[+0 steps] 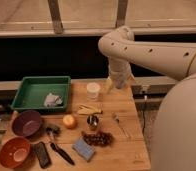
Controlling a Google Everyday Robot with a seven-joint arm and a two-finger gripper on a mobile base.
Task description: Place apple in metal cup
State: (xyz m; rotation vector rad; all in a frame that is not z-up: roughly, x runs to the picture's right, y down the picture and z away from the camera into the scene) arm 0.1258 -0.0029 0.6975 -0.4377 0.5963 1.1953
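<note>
The pincer [113, 84] hangs over the far side of the counter [127, 106], apart and empty. The apple [69, 121] sits near the metal cup [93, 121]. The pincer should first move across to above the apple, then drop and squeeze softly.

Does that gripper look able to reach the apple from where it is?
Probably yes: the gripper hangs over the back of the table, with nothing covering the apple.
</note>
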